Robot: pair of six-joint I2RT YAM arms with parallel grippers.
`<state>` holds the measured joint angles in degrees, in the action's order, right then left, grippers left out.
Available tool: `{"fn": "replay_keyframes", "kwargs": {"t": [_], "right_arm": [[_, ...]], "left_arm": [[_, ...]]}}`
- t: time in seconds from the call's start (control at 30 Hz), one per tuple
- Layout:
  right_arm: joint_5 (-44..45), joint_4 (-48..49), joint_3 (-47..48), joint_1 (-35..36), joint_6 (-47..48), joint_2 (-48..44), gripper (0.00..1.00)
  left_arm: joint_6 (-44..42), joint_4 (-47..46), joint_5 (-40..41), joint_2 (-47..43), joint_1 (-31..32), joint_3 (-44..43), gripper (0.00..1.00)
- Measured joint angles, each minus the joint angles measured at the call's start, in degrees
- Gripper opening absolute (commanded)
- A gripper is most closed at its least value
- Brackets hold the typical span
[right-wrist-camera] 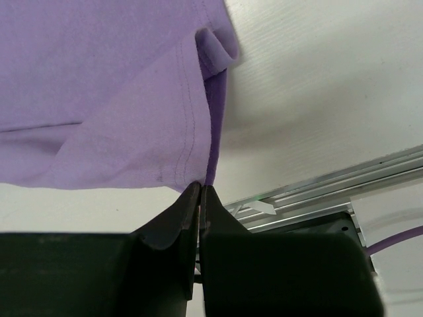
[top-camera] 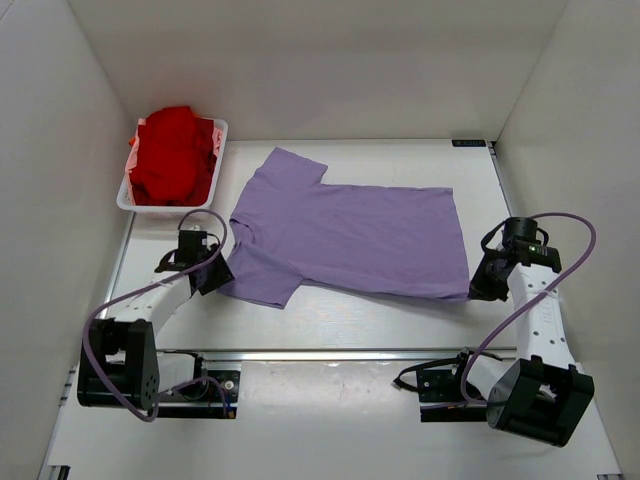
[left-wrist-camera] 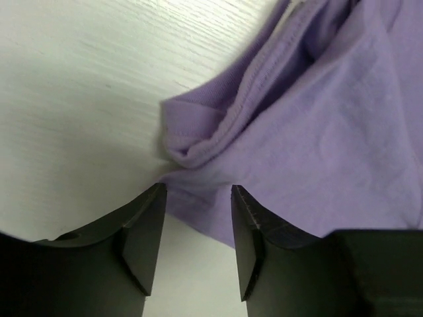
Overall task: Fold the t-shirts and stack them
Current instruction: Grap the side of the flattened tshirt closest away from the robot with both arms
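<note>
Top external view: purple shirt [top-camera: 350, 240] spread mid-table, red shirt [top-camera: 172, 155] far left (in a tray [top-camera: 222, 128]). Right gripper [top-camera: 483, 290] pinches the purple hem; left gripper [top-camera: 215, 275], jaws apart, should close on the sleeve gently.

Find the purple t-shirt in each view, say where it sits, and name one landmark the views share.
Top external: the purple t-shirt lies spread across the middle of the picture.
Left wrist: upper right, with a bunched hem just above the open left gripper.
Right wrist: upper left, its corner pinched in the shut right gripper.
Shared landmark: the white table under it.
</note>
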<state>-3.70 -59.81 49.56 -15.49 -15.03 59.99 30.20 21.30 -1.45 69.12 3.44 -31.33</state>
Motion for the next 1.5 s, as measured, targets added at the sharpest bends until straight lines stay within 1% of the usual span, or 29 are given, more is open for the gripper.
{"fn": "replay_keyframes", "kwargs": {"t": [0.1,0.13,0.17,0.2,0.23,0.37,0.47,0.53,0.73,0.87,1.17,1.3,1.5], "right_arm": [[-0.1,0.2,0.0,0.0,0.0,0.2,0.00],[-0.2,0.3,0.0,0.0,0.0,0.2,0.00],[-0.2,0.3,0.0,0.0,0.0,0.3,0.00],[-0.2,0.3,0.0,0.0,0.0,0.3,0.00],[-0.2,0.3,0.0,0.0,0.0,0.4,0.01],[-0.2,0.3,0.0,0.0,0.0,0.7,0.00],[-0.2,0.3,0.0,0.0,0.0,0.8,0.00],[-0.2,0.3,0.0,0.0,0.0,0.8,0.00],[-0.4,0.2,0.0,0.1,-0.2,0.5,0.00],[-0.4,0.0,0.0,0.1,-0.3,0.0,0.00],[-0.4,-0.2,-1.2,-1.0,-0.3,-0.8,0.00],[-0.6,0.0,-1.2,-1.5,-0.3,0.8,0.00],[-1.3,1.3,-0.2,-1.9,-0.3,6.3,0.00]], "left_arm": [[-0.6,-1.4,2.5,2.8,1.1,0.0,0.51],[-0.9,-1.8,3.1,3.9,1.4,-0.2,0.41],[-1.1,-2.2,3.6,4.6,1.8,-0.7,0.17],[-1.0,-2.6,4.1,5.4,2.1,-0.9,0.06],[-1.2,-2.9,4.3,6.1,2.4,-1.1,0.00],[-1.8,-2.9,4.3,6.2,2.9,-1.4,0.00],[-1.9,-0.2,4.2,3.8,2.8,-1.4,0.00],[-2.0,2.3,4.1,0.2,2.7,-1.4,0.00],[-0.9,9.0,3.6,-14.9,2.8,-2.8,0.00],[0.1,11.9,2.3,-19.6,2.8,-5.0,0.00],[1.1,15.7,1.5,-21.6,2.1,-5.9,0.00],[1.8,15.8,1.4,-20.0,1.5,-8.1,0.00],[2.2,13.8,1.4,-15.0,0.4,-12.2,0.00]]}}
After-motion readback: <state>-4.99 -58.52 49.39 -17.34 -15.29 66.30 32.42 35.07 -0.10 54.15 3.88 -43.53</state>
